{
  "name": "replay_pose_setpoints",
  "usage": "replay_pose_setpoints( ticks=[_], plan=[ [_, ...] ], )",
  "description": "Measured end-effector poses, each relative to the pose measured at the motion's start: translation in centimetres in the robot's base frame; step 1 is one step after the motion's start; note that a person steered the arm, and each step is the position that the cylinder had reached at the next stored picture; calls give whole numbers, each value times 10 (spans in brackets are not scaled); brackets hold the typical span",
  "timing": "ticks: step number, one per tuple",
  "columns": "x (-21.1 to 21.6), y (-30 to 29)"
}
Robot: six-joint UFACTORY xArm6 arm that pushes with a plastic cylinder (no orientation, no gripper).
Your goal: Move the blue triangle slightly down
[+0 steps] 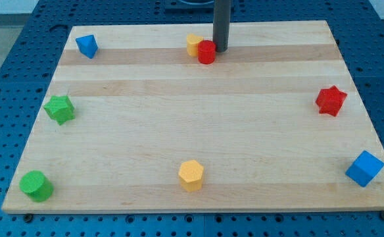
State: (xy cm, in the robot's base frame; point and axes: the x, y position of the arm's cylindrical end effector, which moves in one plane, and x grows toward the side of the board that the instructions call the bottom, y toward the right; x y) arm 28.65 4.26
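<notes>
my tip (pixel 221 50) stands at the view's top, just right of the red cylinder (pixel 207 51), which touches the yellow block (pixel 193 44); both bar the straight way left to the blue triangle (pixel 87 46). below the triangle the green star (pixel 60 108) and the green cylinder stand, well apart. the board (pixel 192 118) offers open passage through its middle.

Blue triangle (pixel 86 46), board's top-left corner

The setting looked like a robotics lab: a pale wooden board (pixel 198 131) lay on a blue perforated metal bench top (pixel 21 39) with a regular grid of mounting holes, and small coloured plastic blocks were scattered on the board.
</notes>
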Motion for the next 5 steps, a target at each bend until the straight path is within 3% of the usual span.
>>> replay_pose_setpoints(
  ticks=[1,2,3,5],
  plan=[
    [75,2],
    [85,-36],
    [73,-80],
    [-4,-164]
  ],
)
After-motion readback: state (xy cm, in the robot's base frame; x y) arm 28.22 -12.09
